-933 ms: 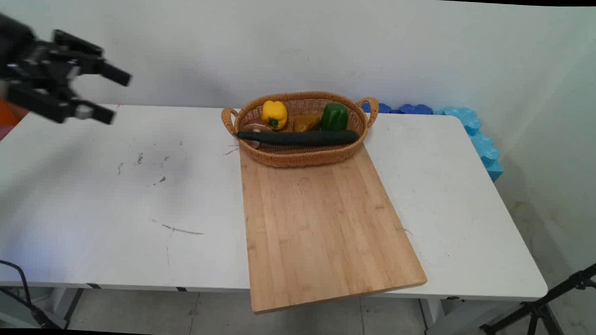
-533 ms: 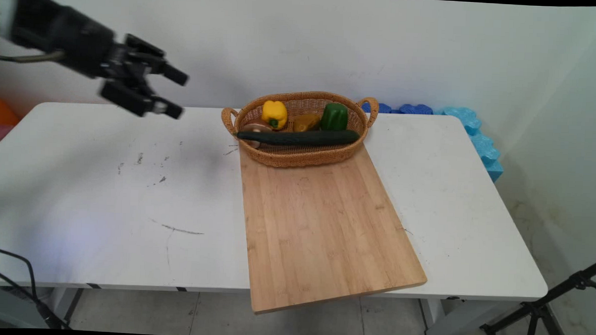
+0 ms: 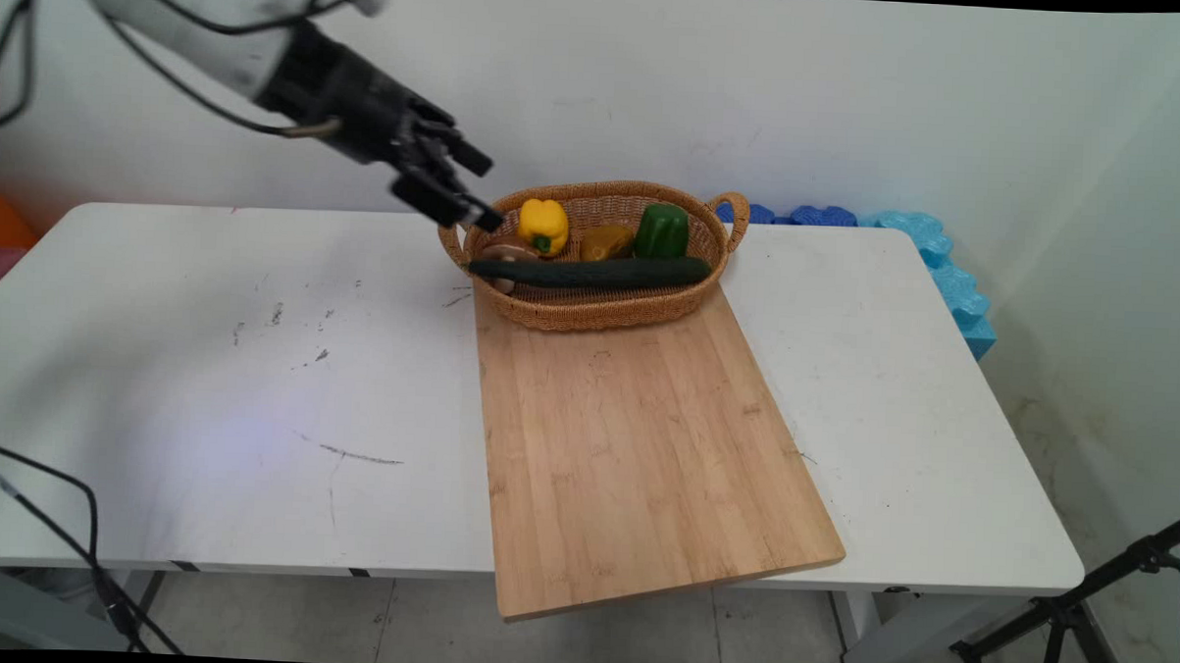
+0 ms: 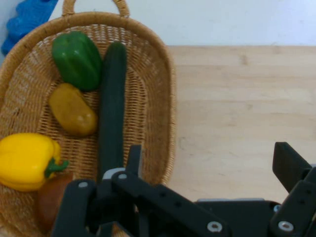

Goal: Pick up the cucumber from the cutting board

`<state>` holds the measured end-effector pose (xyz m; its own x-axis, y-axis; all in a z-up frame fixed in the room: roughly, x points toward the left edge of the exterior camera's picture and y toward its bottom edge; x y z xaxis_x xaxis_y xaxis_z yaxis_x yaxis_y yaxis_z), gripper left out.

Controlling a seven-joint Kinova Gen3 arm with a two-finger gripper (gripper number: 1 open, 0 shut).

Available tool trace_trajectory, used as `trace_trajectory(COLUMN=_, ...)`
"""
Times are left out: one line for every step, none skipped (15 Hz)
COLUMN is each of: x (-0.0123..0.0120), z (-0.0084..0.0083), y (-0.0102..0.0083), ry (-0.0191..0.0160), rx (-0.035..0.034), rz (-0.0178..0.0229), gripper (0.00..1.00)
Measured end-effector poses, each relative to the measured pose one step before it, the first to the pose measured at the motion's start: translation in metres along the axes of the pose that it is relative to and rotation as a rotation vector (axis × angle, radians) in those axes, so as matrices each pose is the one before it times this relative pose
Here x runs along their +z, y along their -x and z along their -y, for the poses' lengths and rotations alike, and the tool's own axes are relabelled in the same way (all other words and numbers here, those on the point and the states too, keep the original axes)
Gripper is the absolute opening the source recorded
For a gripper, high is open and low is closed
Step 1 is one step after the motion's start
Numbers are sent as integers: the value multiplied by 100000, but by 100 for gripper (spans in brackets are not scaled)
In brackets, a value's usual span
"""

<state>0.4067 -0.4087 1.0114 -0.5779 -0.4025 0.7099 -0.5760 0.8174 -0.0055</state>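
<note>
Basket (image 3: pixel 591 312) is set mid-frame on a scuffed white table (image 3: pixel 206 377) before a wall; the gripper (image 3: pixel 477 188) is held open and empty.

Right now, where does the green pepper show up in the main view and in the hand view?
Main view: the green pepper sits at the right far side of the wicker basket.
Hand view: the green pepper is at upper left, inside the basket.
Shared landmark: the long dark cucumber lies alongside it in both.
</note>
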Motion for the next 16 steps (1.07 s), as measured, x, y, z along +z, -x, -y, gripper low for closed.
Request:
trace_trajectory(x=1200, z=424, y=-485, ry=-1048, rx=-638, rz=955, gripper=100)
trace_trajectory(x=1188, z=429, y=-435, ry=-1002, rx=-576, rz=1082, gripper=100)
trace_trajectory(x=1565, z=576, y=-529, ry=-1155, rx=-591, rz=1497, gripper=100)
trace_trajectory(x=1113, z=450, y=-320, ry=-848, rx=-508, rz=1137, gripper=100)
trace_trajectory(x=763, z=299, y=-224, ry=-529, rx=-216, rz=804, gripper=100)
trace_trajectory(x=1068, z=440, y=-300, ry=-748, rx=-294, rz=1175, gripper=100)
trace_trajectory(x=1241, z=510, y=-306, ry=-774, rx=-183, rz=1521, gripper=100)
trace_trajectory(x=1050, z=416, y=-248, ry=-591, rx=-147, rz=1306, gripper=100)
trace_trajectory(x=1142, z=423, y=-263, ry=-545, rx=-96, rz=1491, gripper=100)
trace_trajectory(x=1104, z=383, y=-236, ry=-394, rx=76, rz=1537, gripper=100)
trace_trajectory(x=904, z=306, y=-178, ry=-283, rx=29, rz=1332, gripper=100)
trace_trajectory(x=979, z=341, y=-172, ry=-339, rx=2, rz=1475, gripper=100)
trace_trajectory(x=778, z=265, y=-135, ry=-204, rx=-4, rz=1164, gripper=100)
trace_trajectory(x=507, z=170, y=-93, ry=-96, rx=3, rz=755, gripper=100)
trace_trajectory(x=822, z=284, y=-121, ry=-117, rx=-82, rz=1239, gripper=100)
trace_trajectory(x=652, z=230, y=-77, ry=-41, rx=-164, rz=991, gripper=100)
